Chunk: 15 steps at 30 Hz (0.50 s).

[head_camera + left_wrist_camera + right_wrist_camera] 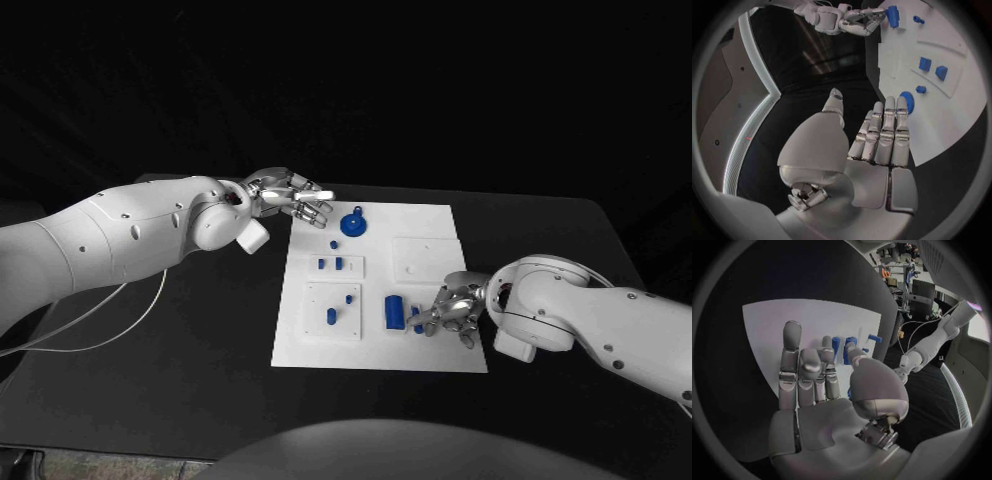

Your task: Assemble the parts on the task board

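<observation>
Left hand [289,195] hovering at the board's [433,222] far left corner, fingers straight and together, holding nothing, beside a round part [355,221]. Right hand [450,308] low over the board's near right, fingers curled by a block [394,310]; grip impossible to tell.

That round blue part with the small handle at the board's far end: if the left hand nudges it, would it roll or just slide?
The round blue part lies flat on the task board, so it would probably slide rather than roll. It looks like rigid moulded plastic, likely light. The left hand hovers beside it, fingers together, holding nothing.
</observation>
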{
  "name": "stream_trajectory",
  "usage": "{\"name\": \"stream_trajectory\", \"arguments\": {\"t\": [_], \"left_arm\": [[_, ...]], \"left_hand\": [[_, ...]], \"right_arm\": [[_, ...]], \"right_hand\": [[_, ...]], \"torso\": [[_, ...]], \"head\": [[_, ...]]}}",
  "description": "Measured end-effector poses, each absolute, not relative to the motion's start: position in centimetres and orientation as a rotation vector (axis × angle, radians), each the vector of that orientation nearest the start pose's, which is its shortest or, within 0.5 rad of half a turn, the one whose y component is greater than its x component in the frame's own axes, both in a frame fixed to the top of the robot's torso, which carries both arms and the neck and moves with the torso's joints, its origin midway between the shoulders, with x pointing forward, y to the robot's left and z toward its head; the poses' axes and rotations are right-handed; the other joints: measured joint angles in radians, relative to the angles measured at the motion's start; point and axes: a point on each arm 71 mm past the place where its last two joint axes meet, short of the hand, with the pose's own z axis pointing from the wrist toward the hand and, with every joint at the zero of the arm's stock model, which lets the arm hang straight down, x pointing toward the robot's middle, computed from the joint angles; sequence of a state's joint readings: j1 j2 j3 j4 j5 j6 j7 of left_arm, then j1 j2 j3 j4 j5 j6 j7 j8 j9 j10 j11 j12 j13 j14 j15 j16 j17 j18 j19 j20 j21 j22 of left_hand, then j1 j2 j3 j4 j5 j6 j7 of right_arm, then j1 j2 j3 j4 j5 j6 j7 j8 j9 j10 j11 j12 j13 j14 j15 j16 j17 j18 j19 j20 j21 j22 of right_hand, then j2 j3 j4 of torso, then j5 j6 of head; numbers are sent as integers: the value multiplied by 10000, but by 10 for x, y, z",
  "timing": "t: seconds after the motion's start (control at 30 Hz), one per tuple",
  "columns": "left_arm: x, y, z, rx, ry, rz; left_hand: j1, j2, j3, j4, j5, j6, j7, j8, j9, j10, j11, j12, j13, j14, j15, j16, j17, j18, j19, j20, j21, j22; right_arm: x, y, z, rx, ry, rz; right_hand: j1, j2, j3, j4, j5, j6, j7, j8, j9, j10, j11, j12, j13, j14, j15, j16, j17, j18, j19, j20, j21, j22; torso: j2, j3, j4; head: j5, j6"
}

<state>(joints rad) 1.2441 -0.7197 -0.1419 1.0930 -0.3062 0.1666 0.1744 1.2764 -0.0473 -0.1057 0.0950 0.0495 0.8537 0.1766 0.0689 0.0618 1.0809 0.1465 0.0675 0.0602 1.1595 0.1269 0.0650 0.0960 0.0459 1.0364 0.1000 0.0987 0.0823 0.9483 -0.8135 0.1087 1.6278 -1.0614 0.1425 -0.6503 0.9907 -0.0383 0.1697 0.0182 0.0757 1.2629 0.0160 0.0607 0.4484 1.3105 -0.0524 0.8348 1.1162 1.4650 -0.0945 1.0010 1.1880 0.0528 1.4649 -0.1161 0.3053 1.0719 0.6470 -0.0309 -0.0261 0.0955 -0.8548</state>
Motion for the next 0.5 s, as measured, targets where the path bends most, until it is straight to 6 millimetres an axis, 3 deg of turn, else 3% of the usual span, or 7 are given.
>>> {"name": "stream_trajectory", "arguments": {"t": [0.17,0.5], "left_arm": [[539,256,-228,-8227,19474,-13363],[539,256,-228,-8198,19503,-13347]], "left_hand": [[0,0,0,0,0,0,0,0,0,0,0,0,0,0,0,0,1,0,0,0,0,0],[0,0,0,0,0,0,0,0,1,0,0,0,0,0,0,0,1,0,0,0,0,1]], "right_arm": [[415,-180,-282,2613,25249,4659],[410,-181,-286,2252,25592,4645]], "right_hand": [[359,68,-87,-693,290,0,0,0,-67,-2,1,0,-1,0,0,0,-24,0,0,0,1,-12],[465,174,-216,-985,290,-1,1,0,-89,31,-31,47,25,0,0,40,-24,1,0,0,1,-12]], "torso": [[0,1,2],[-2,4,-1]], "head": [[-2,1],[1,12]]}}
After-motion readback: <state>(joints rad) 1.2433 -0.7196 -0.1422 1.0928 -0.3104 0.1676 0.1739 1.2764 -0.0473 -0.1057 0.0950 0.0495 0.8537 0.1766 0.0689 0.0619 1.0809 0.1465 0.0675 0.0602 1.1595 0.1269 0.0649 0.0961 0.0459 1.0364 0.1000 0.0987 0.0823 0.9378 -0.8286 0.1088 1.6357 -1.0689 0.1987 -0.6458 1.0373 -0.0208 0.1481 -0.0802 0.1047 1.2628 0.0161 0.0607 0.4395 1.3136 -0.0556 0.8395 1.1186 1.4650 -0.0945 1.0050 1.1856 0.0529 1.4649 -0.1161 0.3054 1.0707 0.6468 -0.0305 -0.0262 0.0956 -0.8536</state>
